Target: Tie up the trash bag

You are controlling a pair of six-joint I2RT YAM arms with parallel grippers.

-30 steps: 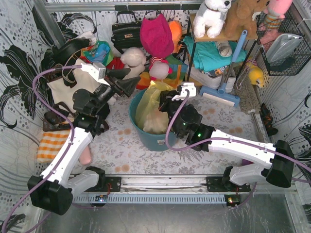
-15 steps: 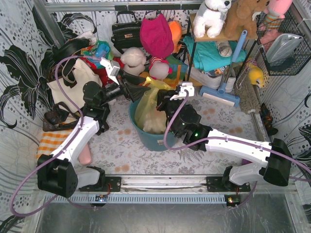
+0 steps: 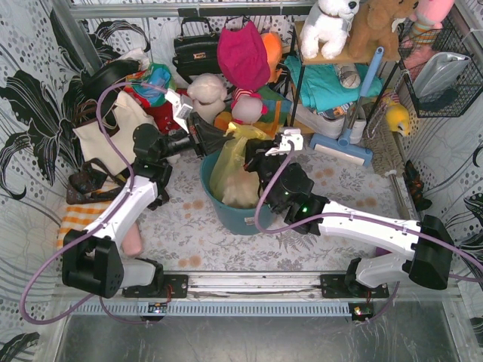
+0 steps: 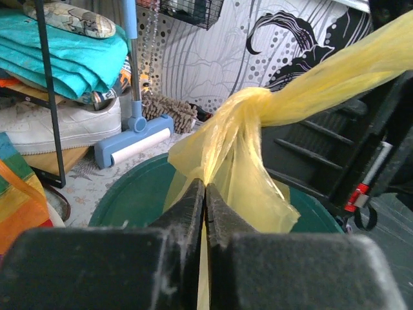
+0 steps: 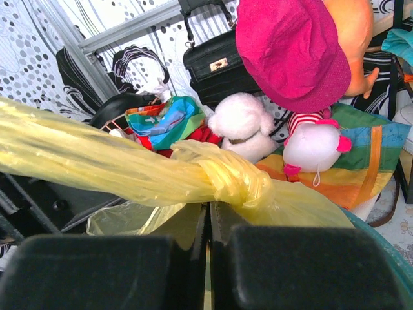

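The trash bag [image 3: 229,167], thin yellow plastic, sits in a round teal bin [image 3: 226,217] at the middle of the table. Its top is gathered into a knot [image 4: 248,103], which also shows in the right wrist view as a twisted lump [image 5: 227,175]. My left gripper [image 3: 223,140] is at the bag's top from the left. Its jaws are shut on a flap of the yellow film [image 4: 205,188] just below the knot. My right gripper [image 3: 253,155] comes from the right, and it is shut on yellow film [image 5: 208,208] under the knot. A taut yellow strand [image 5: 84,165] runs left from the knot.
A cream tote bag [image 3: 112,134] and an orange checked cloth [image 3: 79,226] lie at the left. Behind the bin are plush toys [image 3: 207,90] and a black handbag [image 3: 198,49]. A shelf rack [image 3: 332,83] and a blue floor brush [image 3: 343,145] stand at the back right.
My left arm moved a little right and down to the bag's top, and its open jaws closed on the yellow film. The right arm has held its place.
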